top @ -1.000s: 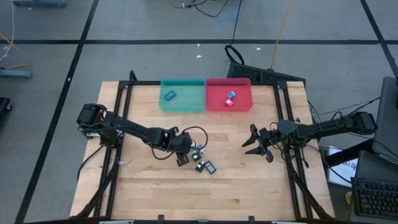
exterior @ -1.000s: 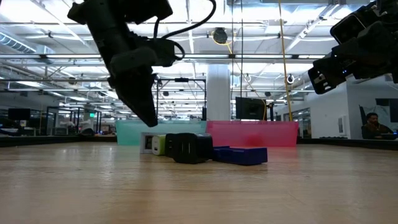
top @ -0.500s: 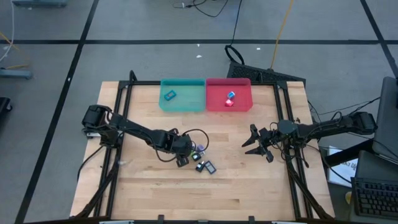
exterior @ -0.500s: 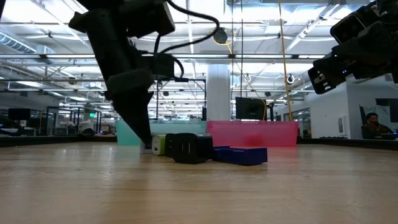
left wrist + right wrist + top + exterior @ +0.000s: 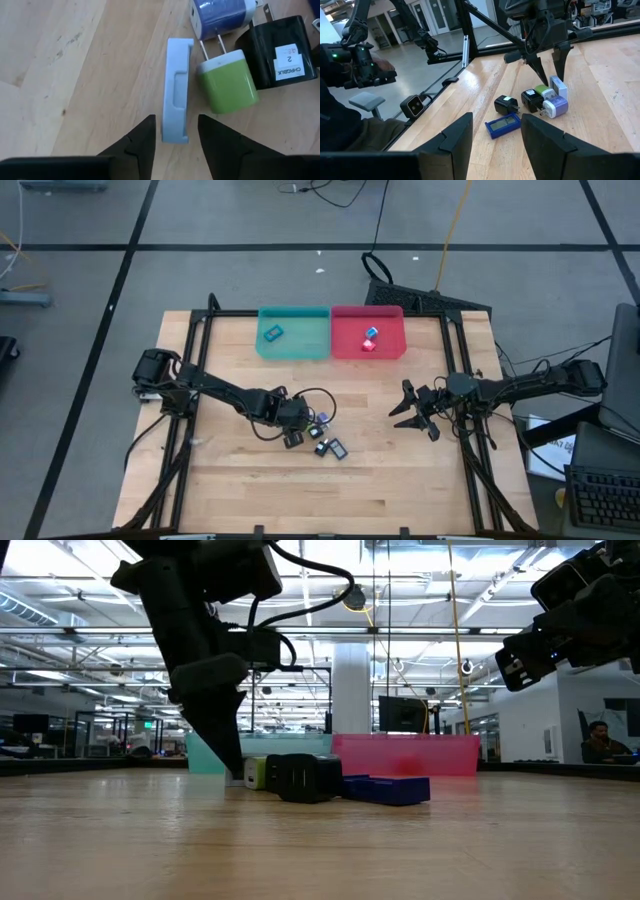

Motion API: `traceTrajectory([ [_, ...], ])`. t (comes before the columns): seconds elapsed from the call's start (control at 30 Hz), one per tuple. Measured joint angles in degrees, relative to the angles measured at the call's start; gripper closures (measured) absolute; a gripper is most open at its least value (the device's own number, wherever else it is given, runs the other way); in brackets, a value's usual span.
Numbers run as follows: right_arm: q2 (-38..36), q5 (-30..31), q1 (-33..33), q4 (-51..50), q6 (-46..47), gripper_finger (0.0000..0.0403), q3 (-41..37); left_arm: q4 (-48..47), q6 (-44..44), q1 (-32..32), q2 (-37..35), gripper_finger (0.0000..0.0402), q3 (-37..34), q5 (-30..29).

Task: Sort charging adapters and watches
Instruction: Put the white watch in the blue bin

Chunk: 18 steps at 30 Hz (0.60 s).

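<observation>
The left gripper (image 5: 174, 145) hangs low over the wooden table (image 5: 230, 470), its dark fingers (image 5: 142, 137) spread either side of a pale blue flat rectangular piece (image 5: 177, 97), not pinching it. Beside that lie a green cube adapter (image 5: 227, 87), a blue-purple adapter (image 5: 222, 15) and a black adapter (image 5: 280, 47) labelled "2" (smaller print unreadable). The right gripper (image 5: 492, 135) waits apart, fingers slightly parted, holding nothing.
</observation>
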Motion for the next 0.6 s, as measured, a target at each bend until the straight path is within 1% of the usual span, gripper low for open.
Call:
traceTrajectory([
  [0.43,0.0,0.0,0.0,0.0,0.0,0.0248,0.0,0.2,0.1,0.0,0.0,0.0304,0.0,-0.7],
  [0.6,0.0,0.0,0.0,0.0,0.0,0.0248,0.0,0.9,0.5,0.0,0.0,0.0326,0.0,-2.5],
])
